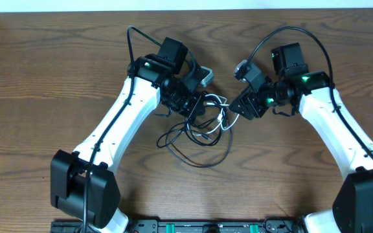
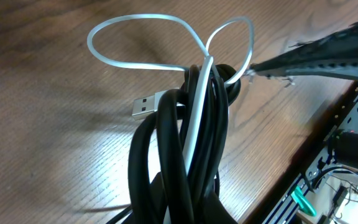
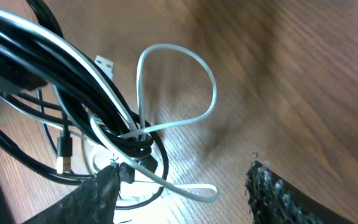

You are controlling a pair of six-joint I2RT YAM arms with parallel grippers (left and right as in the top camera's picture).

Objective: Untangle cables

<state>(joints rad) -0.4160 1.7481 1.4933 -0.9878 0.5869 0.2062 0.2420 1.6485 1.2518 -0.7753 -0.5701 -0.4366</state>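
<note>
The black cable (image 1: 196, 154) and the white cable (image 1: 223, 120) lie tangled at the table's middle. My left gripper (image 1: 191, 105) is shut on a bundle of black strands (image 2: 166, 143) with one white strand (image 2: 194, 118) and holds it above the wood. White loops (image 2: 135, 62) stick out past the bundle, and a silver USB plug (image 2: 145, 106) shows beside it. My right gripper (image 1: 237, 109) is open just right of the bundle. In the right wrist view its fingers (image 3: 179, 186) straddle a low white loop (image 3: 194, 190); the left fingertip touches the knot of black cable (image 3: 138, 146).
Loose black loops trail on the wood (image 1: 37, 77) toward the front, below the left gripper. A second small plug (image 3: 64, 155) hangs at the left of the right wrist view. The thick arm wires arch over both wrists. The front rail (image 1: 212, 226) runs along the near edge.
</note>
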